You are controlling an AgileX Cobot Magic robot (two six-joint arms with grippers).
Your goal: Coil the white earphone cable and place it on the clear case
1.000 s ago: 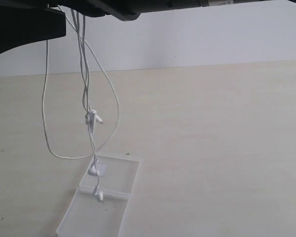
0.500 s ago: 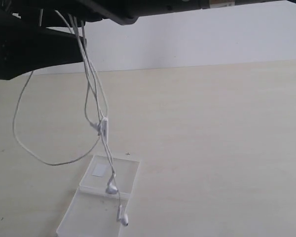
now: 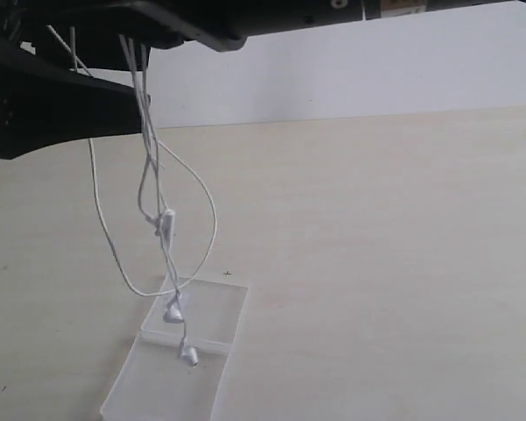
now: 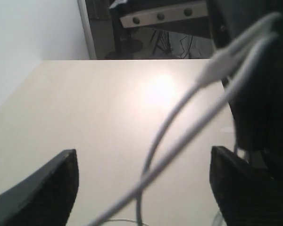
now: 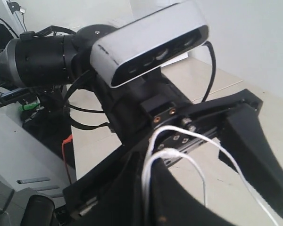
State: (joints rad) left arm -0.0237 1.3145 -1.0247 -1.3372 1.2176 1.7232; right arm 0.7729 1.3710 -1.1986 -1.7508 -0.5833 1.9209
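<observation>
White earphone cable [image 3: 167, 224] smooth plastic; clear case [image 3: 216, 312] transparent plastic; table [image 3: 377, 263] matt, wood-look.

No text, brand, number or sign can be read in any view. At the top edge of the exterior view, a small yellowish label [image 3: 401, 7] is seen on the dark arm [image 3: 272, 13], but it is cropped and too small to be made out. Nothing legible is shown on the clear case [image 3: 223, 307] at the lower left, nor on the grey camera housing [image 5: 151, 42] in the right wrist view.
</observation>
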